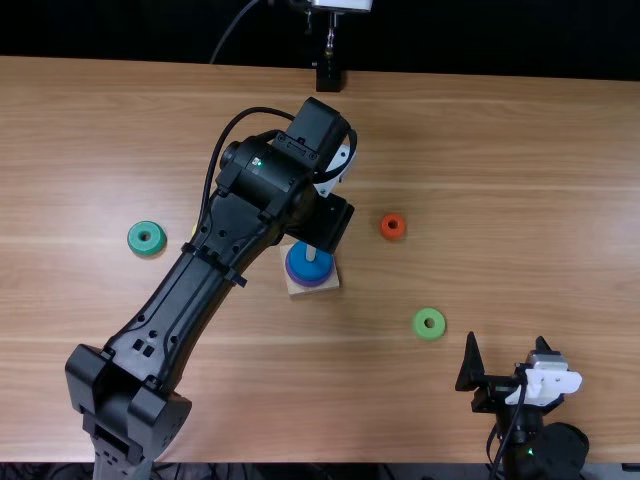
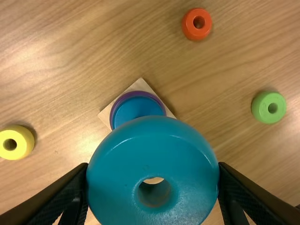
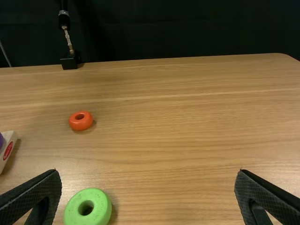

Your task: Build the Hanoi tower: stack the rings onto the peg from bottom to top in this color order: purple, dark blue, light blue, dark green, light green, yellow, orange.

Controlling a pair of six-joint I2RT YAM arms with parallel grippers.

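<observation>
Peg (image 1: pixel 311 254) points up; left claw (image 1: pixel 328 222) grips light blue ring (image 2: pixel 150 154)

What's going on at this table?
The left robot gripper is holding a light blue ring. A purple ring with a dark blue ring on top already sits on the peg. Dark green, light green, yellow and orange rings lie on the table. The right gripper is open and holds nothing.
</observation>
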